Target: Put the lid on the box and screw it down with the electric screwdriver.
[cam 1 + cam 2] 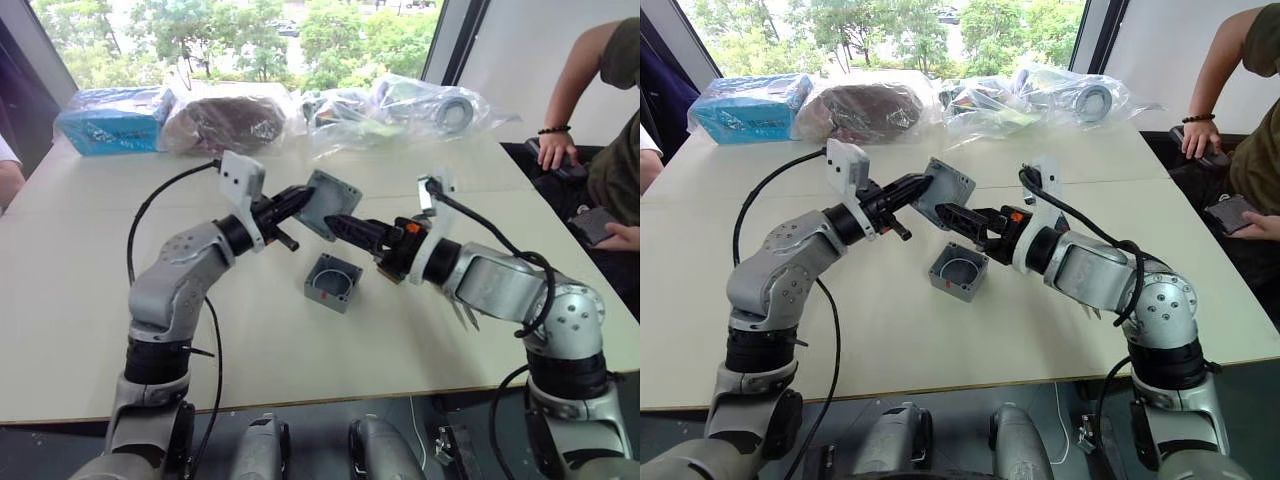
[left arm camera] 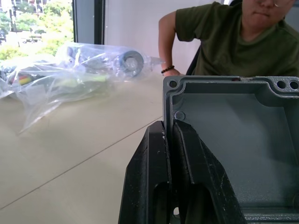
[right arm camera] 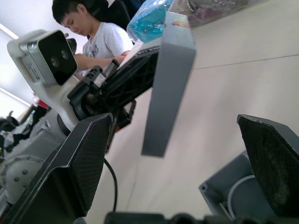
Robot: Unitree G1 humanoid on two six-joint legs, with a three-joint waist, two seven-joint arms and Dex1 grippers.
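I have the left gripper (image 1: pixel 300 200) pinched on one wall of the lid (image 1: pixel 328 204), holding it in the air just above centre frame, tilted on edge so its flat back faces the right arm and its hollow side faces back toward the left arm. In the left wrist view the two fingers (image 2: pixel 187 177) are pressed onto the lid's rim, one inside, one outside. The lid is square, so I can name no long axis.

The right gripper (image 1: pixel 345 226) sits just beside the lid's lower edge with its fingers spread wide; in the right wrist view the lid (image 3: pixel 168 84) hangs between and beyond them, touching neither.

The box (image 1: pixel 333 282) rests on the table (image 1: pixel 300 370) directly below both grippers, open side up, turned diagonal to the table edges, red mark on its near left rim. Bare tabletop surrounds it toward the lower frame and the left side.

Across the upper frame lie clear plastic bags (image 1: pixel 410 110), a blue package (image 1: pixel 112 118) and a dark bagged bundle (image 1: pixel 225 120). A person's arm (image 1: pixel 570 100) occupies the upper right, past the table edge.
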